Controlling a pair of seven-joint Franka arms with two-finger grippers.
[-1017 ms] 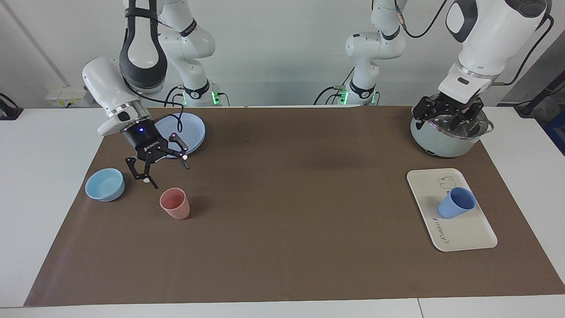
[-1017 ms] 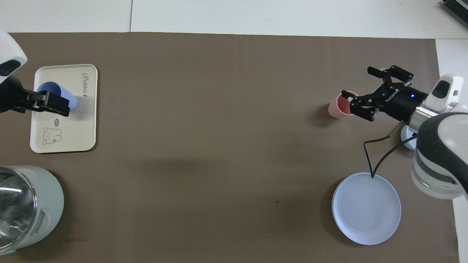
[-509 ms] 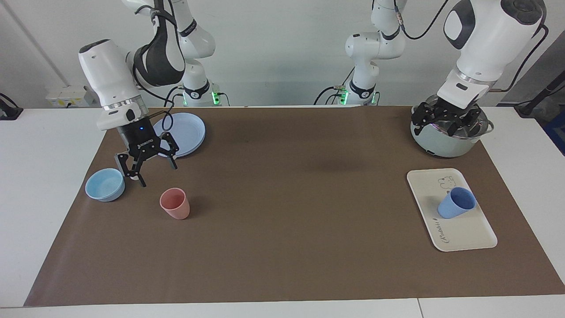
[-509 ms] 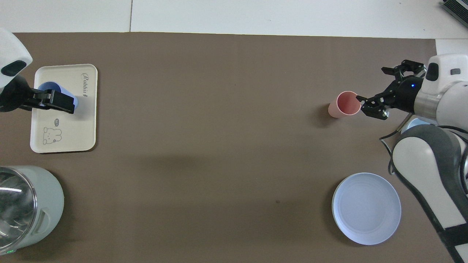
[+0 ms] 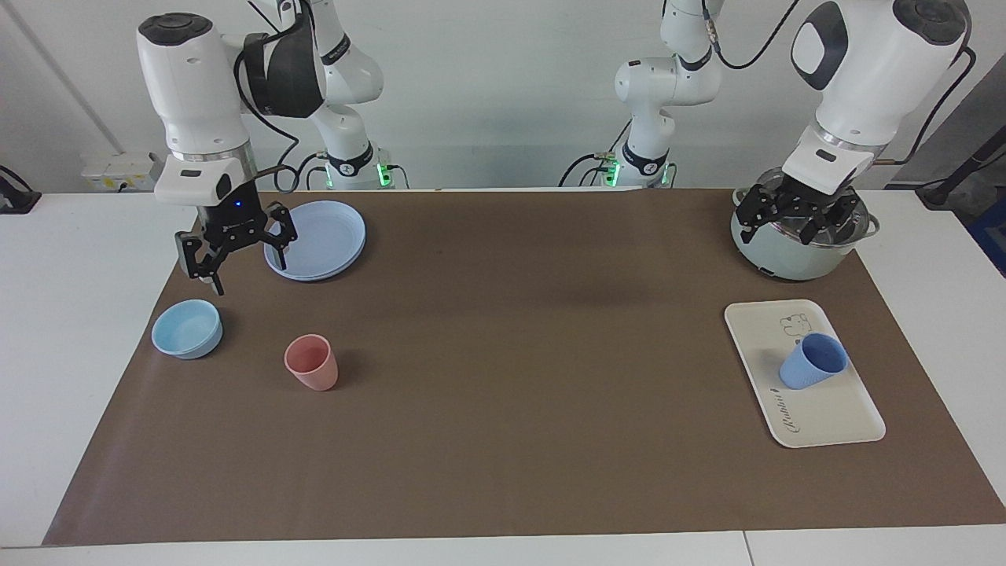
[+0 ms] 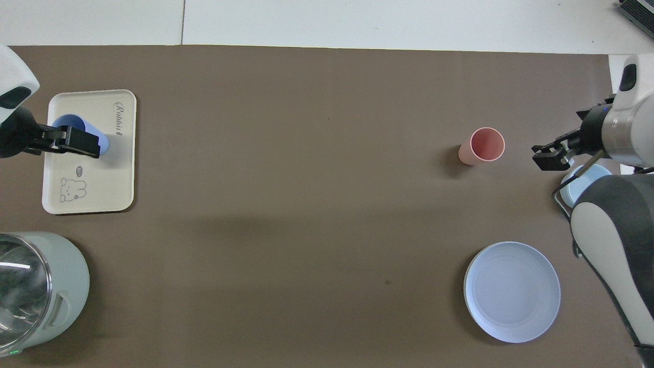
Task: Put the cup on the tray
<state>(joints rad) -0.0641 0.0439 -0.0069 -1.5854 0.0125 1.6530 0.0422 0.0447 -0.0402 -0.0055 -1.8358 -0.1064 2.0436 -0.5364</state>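
Note:
The periwinkle-blue cup (image 5: 813,362) rests on the cream-white tray (image 5: 833,417) toward the left arm's end of the table, and looks tilted in the facing view. In the overhead view the cup (image 6: 65,124) is partly covered by one of the left gripper's fingers (image 6: 76,144); the tray (image 6: 102,189) shows beneath it. My left gripper (image 5: 795,224) is open and empty, up over the tray, apart from the cup. My right gripper (image 5: 247,275) is open and empty, raised near the bowl.
A salmon-pink tumbler (image 5: 312,363) stands upright on the brown mat. A light-blue bowl (image 5: 187,328) and a round blue plate (image 5: 316,238) lie near it. A pale green pot (image 5: 786,259) stands nearer to the robots than the tray.
My right gripper has drawn back from the pink tumbler, risen and turned upright, now near the bowl. My left gripper has barely moved. The cup and tray have not moved.

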